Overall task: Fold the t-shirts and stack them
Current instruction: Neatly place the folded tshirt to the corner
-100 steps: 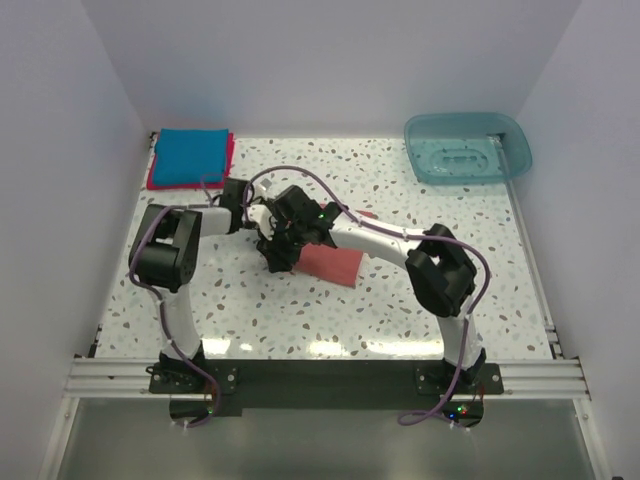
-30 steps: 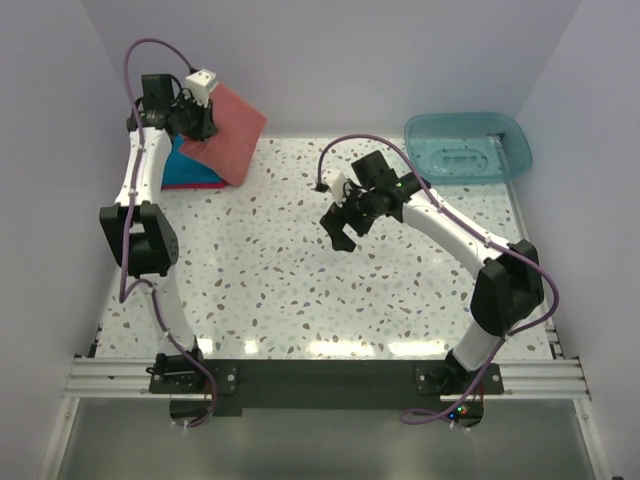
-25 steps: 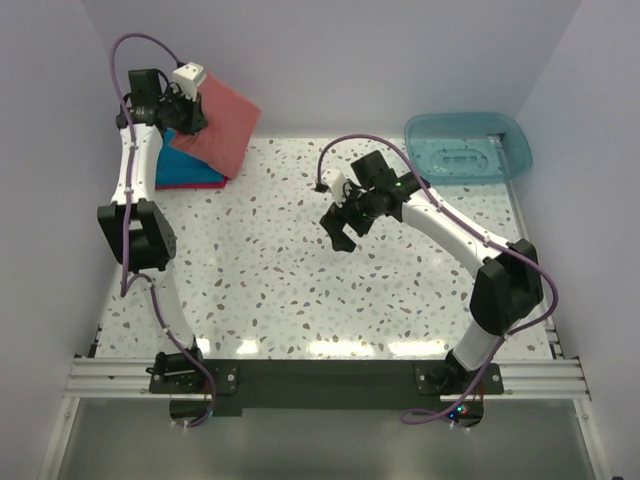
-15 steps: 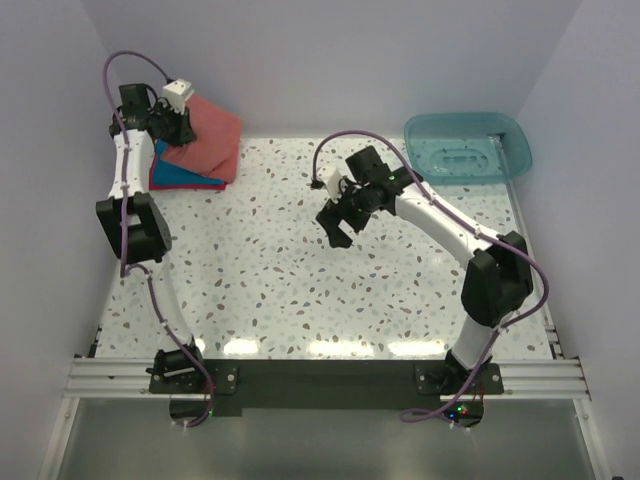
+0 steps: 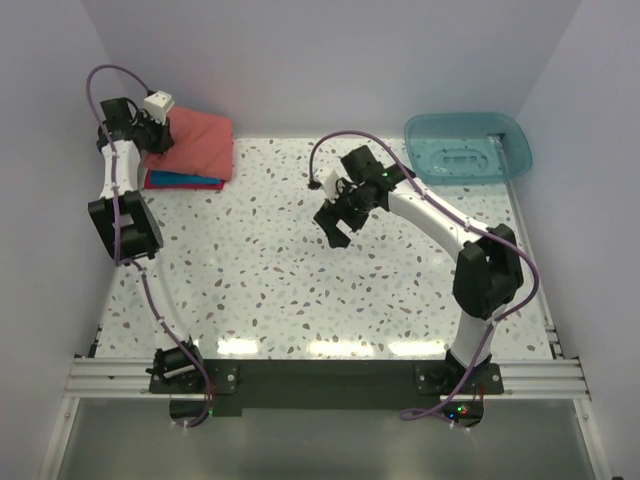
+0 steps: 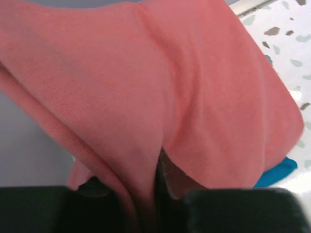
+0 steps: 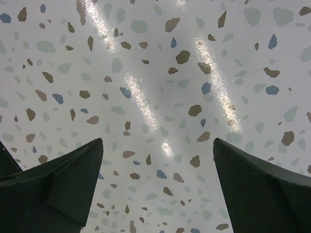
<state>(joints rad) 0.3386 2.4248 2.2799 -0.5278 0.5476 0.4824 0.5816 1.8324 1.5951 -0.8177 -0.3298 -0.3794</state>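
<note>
1. Salmon-red t-shirt [image 5: 198,143], folded, lies at the table's far-left corner, on top of the stack, up vs the back wall
2. Under it: blue t-shirt [image 5: 183,177], only its near edge showing in top view; a thin strip of crimson-pink t-shirt [image 5: 190,186] at the very bottom
3. Wrist cam: salmon cloth [image 6: 146,97] fills nearly the whole view and drapes away from the fingers, w/ a blue corner [image 6: 278,171] peeking out bottom-right
4. Left gripper [image 5: 158,132] sits at the shirt's left edge, so the shirt spreads out to the right of it and toward the near side
5. Left gripper [image 6: 156,196] is clamped on the salmon shirt's edge, w/ a fold of cloth pinched btw the dark fingers [image 6: 228,211]
6. Orientation: packet sits approx square to the table edges; looks near-square from above, maybe a bit longer left-right, can't tell the long axis for sure
7. Right gripper [image 5: 335,222] hangs over mid-table [image 5: 300,290], well apart from the stack, holding nothing
8. Its fingers [image 7: 63,179] are spread wide w/ only speckled tabletop btw them
9. Teal tub [image 5: 468,147] at the far-right corner, well apart from both grippers
</note>
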